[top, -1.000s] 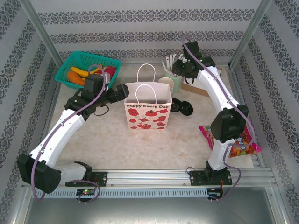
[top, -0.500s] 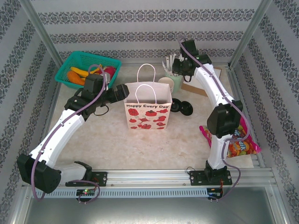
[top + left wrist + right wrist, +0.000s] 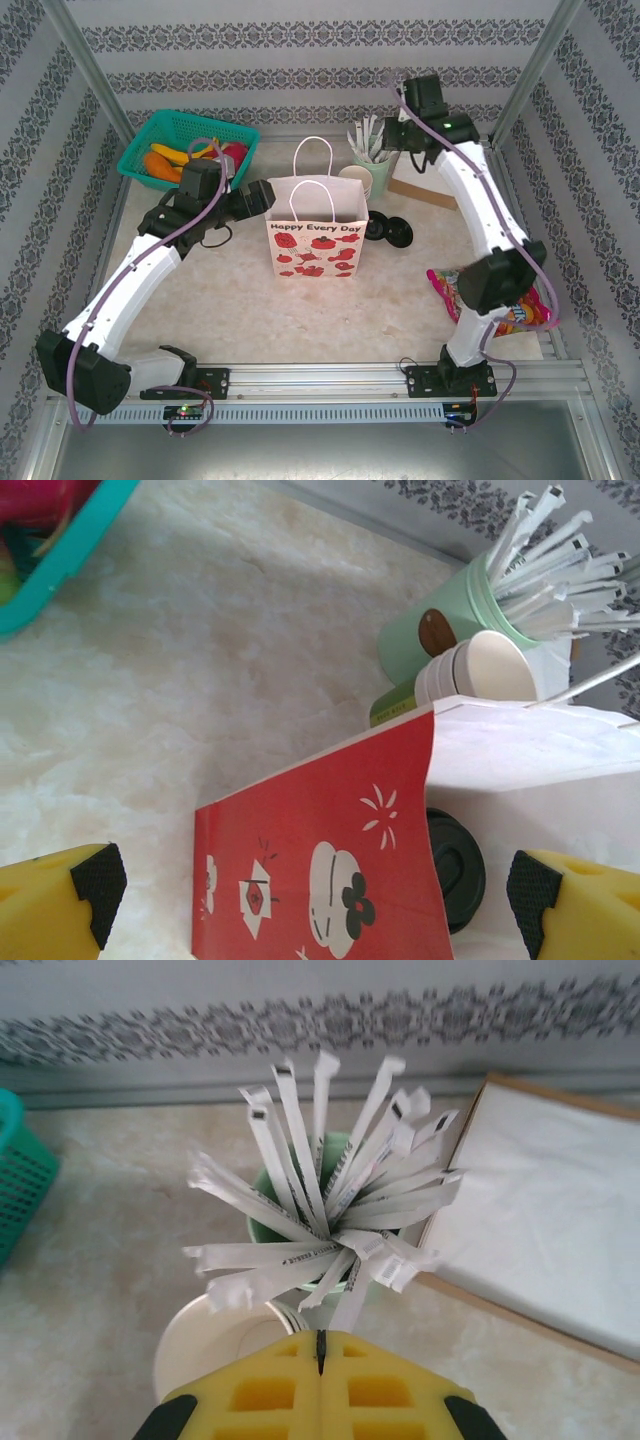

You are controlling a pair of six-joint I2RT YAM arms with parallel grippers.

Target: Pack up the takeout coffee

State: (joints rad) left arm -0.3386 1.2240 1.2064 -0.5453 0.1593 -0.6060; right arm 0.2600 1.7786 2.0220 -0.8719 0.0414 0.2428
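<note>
I have the paper bag (image 3: 312,238) standing mid-table. The basket (image 3: 135,150) sits behind it to the left. Behind it to the right I see the stick holder (image 3: 378,172), with a cup stack (image 3: 354,178) just beside its left and a tray (image 3: 520,1317) on its right. Lids (image 3: 392,233) lie just right of the bag. A snack packet (image 3: 525,315) lies by the right edge.

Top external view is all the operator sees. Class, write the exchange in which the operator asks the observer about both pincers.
Operator: Is the right pincer open over the sticks?
Observer: No. The right pincer is shut, its yellow pads pressed together, right at the white sticks in the mint-green holder.
Operator: And the left one by the bag?
Observer: The left pincer is open, and the red side of the paper bag lies beyond its pads.
</note>
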